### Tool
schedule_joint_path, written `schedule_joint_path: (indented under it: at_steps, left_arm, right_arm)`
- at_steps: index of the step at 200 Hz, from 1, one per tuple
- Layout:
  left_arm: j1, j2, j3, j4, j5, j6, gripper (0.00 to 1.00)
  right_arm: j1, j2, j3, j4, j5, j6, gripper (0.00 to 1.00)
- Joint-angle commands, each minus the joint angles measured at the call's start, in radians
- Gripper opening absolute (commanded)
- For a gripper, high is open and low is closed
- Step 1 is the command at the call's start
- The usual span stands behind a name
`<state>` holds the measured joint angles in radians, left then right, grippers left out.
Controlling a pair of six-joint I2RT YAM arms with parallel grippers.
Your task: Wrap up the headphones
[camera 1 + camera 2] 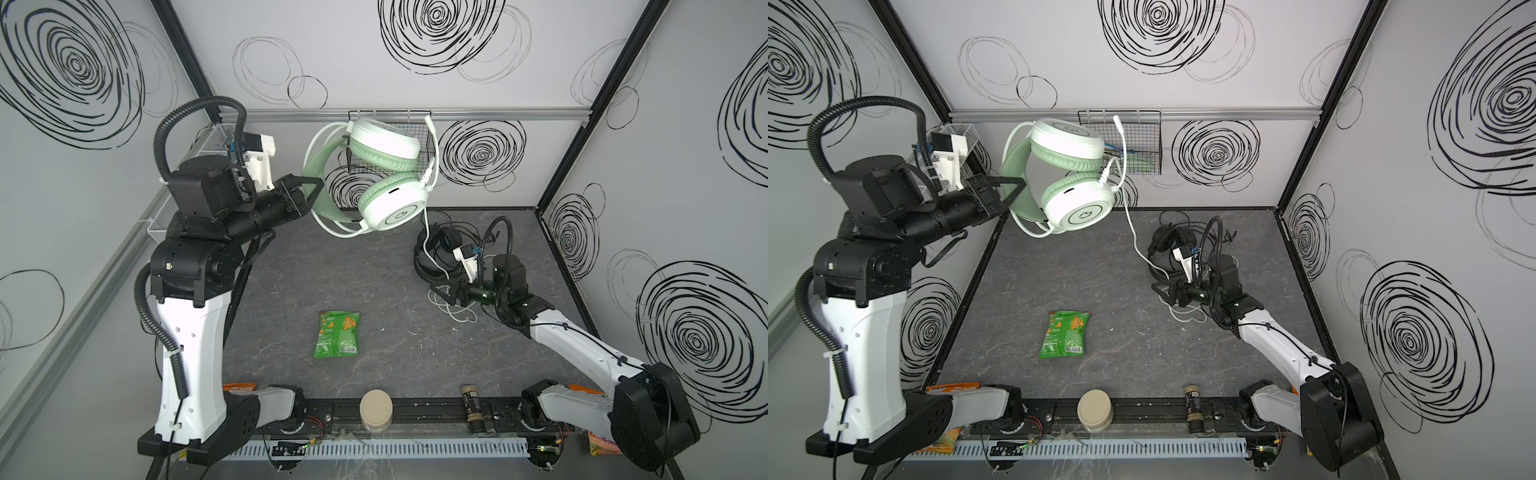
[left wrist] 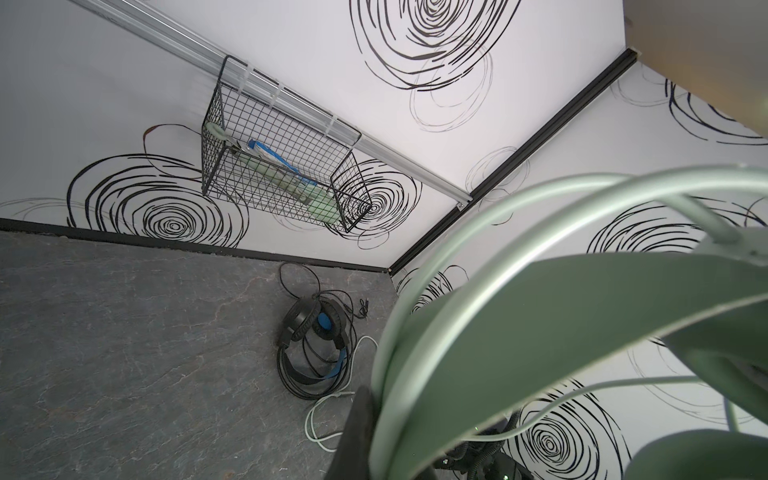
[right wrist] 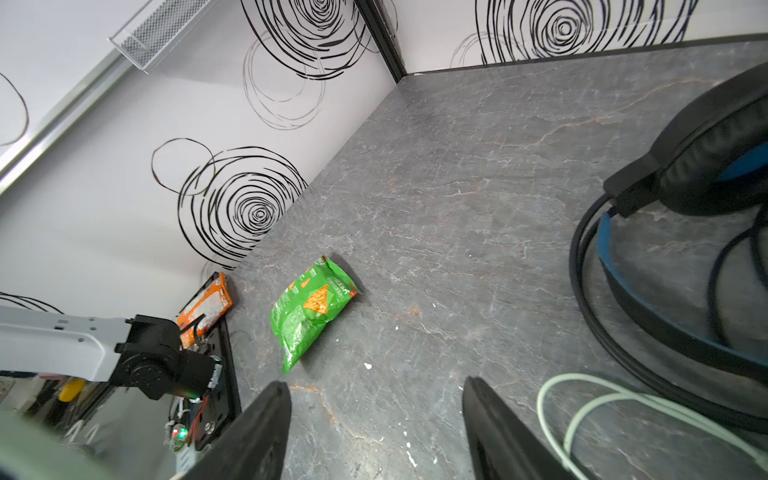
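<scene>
left gripper [image 1: 312, 192]: clamping its fingers together on the band of the mint headset [image 1: 386, 145], holding it up in the air, clear of the surface [image 1: 291, 291] and near the back edge.
mint headset: hanging with its two earcups stacked, green pads facing each other, showing in front of the wire basket [image 2: 282, 166] in both top views.
pale cable [image 1: 1133, 237]: trailing down from the earcups to the surface, crossing the black headset and lying in loose loops a little right of the middle.
right gripper [image 3: 374, 382]: sitting well above the surface a little right of the middle, fingers [image 3: 257, 428] standing apart and gripping nothing, with a pale loop lying just outside one of them.
black headset [image 2: 309, 332]: lying on the surface near the back right corner, blue lining showing, black cable curling around it.
chip bag [image 1: 336, 334]: lying flat toward the front left of the surface, well apart from both headsets.
</scene>
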<state>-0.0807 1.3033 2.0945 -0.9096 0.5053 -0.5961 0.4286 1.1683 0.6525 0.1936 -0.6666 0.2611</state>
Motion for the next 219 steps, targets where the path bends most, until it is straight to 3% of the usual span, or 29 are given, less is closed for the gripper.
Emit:
schedule_joint_path:
  at_steps: [1,47,76,112,147,170,194,219]
  left_arm:
    - [0.017,-0.014,0.017,0.130,0.048,-0.060,0.00]
    - [0.051,-0.039,-0.044,0.181,0.068,-0.084,0.00]
    - [0.075,-0.055,-0.087,0.203,0.058,-0.104,0.00]
    - [0.081,-0.094,-0.198,0.273,0.076,-0.123,0.00]
    - [0.075,-0.151,-0.326,0.243,0.062,-0.054,0.00]
    - [0.076,-0.180,-0.385,0.200,-0.017,-0.028,0.00]
    - [0.074,-0.237,-0.503,0.245,-0.049,-0.044,0.00]
    - [0.034,-0.281,-0.605,0.288,-0.021,-0.043,0.00]
  right_arm:
    - [-0.011,-0.009,-0.008,0.002,0.013,-0.004,0.55]
    - [-0.033,-0.019,0.004,-0.031,0.029,-0.009,0.34]
    - [-0.042,-0.030,0.008,-0.065,0.047,-0.020,0.00]
    - [-0.066,-0.052,0.070,-0.157,0.253,-0.043,0.00]
    - [-0.113,0.043,0.346,-0.338,0.528,-0.069,0.00]
    - [-0.142,0.072,0.512,-0.375,0.654,-0.087,0.00]
    - [-0.164,0.124,0.672,-0.373,0.737,-0.132,0.00]
    - [-0.179,0.250,0.848,-0.349,0.722,-0.158,0.00]
